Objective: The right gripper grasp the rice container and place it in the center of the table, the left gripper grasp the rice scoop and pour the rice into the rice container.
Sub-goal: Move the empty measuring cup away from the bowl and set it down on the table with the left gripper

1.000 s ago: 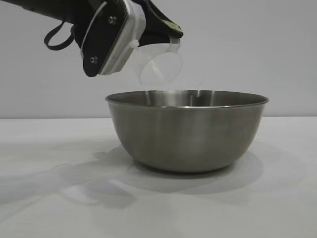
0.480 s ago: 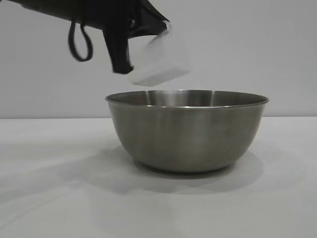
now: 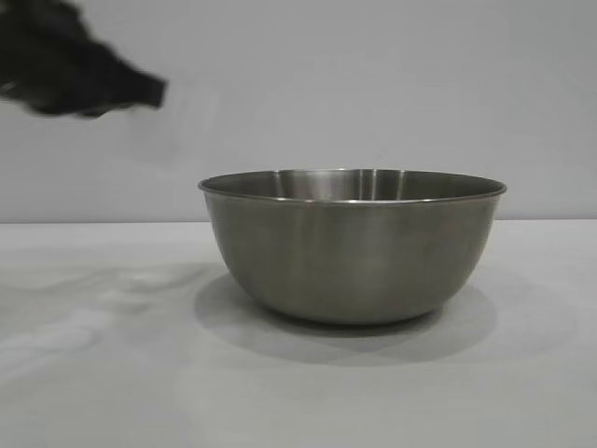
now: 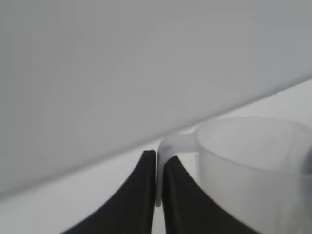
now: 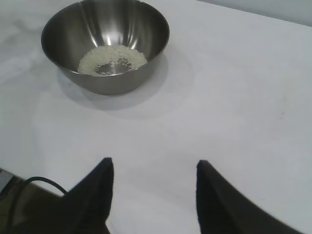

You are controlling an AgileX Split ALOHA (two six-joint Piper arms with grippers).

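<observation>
Swinging leftward off rice container (image 3: 353, 245), left pincer (image 4: 157, 168) pinching rice scoop (image 4: 248, 165) handle

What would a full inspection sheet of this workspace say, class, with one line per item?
Surface: white table, bare around the bowl.
Job's things: steel rice container upright on the table; rice in a thin patch on its bottom; translucent rice scoop held by its handle, looks empty.
Clutter: nothing seen.
Grippers: left hand shut on the scoop's handle, up at the exterior view's left, clear of the bowl; right hand open, low over bare table, apart from the bowl.
Cables: black cable beside the right hand.
Surroundings: plain grey wall.
</observation>
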